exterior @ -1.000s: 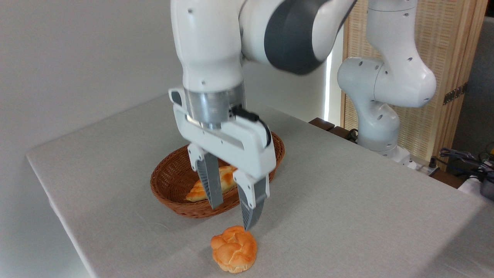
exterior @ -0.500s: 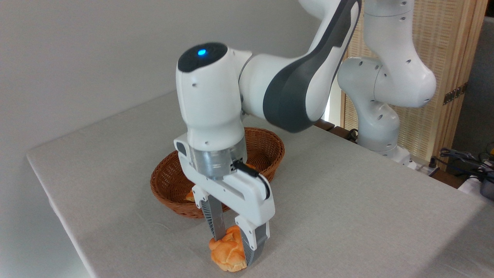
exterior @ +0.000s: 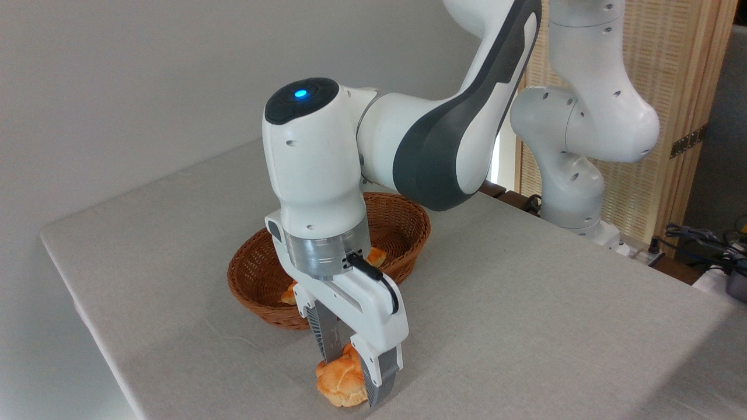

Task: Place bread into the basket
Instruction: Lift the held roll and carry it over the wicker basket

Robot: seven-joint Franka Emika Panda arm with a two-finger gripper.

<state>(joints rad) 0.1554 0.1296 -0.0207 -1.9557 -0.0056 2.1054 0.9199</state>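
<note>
In the fixed camera's view, the white arm (exterior: 432, 140) bends down from the upper right, and its gripper (exterior: 350, 373) points straight down at the near edge of the counter (exterior: 525, 291). The two grey fingers (exterior: 327, 341) stand on either side of the bread (exterior: 341, 382) — a small round golden-orange bun with a lumpy, knotted top — but are not closed on it: the jaws are still spread wide. The bun sits low, at or just on the pale grey cloth surface; whether it has any gap beneath it cannot be told. One finger covers the bun's left rear side, the other its right side, with its tip reaching down to the counter level beside the bun. Just behind the gripper lies the basket (exterior: 257, 280), an oval brown wicker one with low sides, near the bun but not touching it. Inside it, mostly hidden by the wrist, a long golden loaf (exterior: 376, 255) shows at two spots — a pale end at the lower left and another piece near the right of the wrist. A blue light (exterior: 300, 93) glows on the dark cap atop the wrist housing. Behind the arm's base stands a woven screen (exterior: 677, 76), and cables (exterior: 700, 239) lie at the far right edge.
</note>
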